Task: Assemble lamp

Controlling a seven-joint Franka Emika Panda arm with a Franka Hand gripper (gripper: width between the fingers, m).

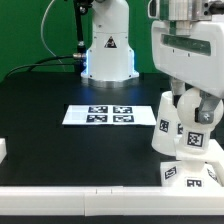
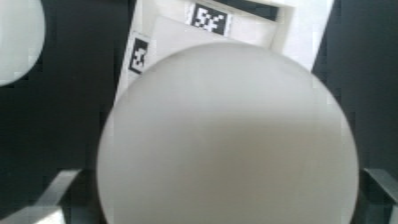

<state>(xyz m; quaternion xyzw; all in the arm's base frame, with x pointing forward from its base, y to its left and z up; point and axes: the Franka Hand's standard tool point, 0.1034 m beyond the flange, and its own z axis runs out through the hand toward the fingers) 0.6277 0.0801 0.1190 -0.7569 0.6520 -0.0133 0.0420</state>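
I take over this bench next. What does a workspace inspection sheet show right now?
Surface: black table, marker board flat at centre.
Job's things: shade and base near the exterior view's right edge; a round white part fills the wrist view.
Clutter: nothing seen.
Grippers: claw low over the lamp parts; open or shut unclear.
Cables: dark cable behind the table.
Surroundings: green backdrop.

A black warning triangle (image 1: 108, 46) shows on the arm's white base (image 1: 108, 55); otherwise only square tags, no readable words.
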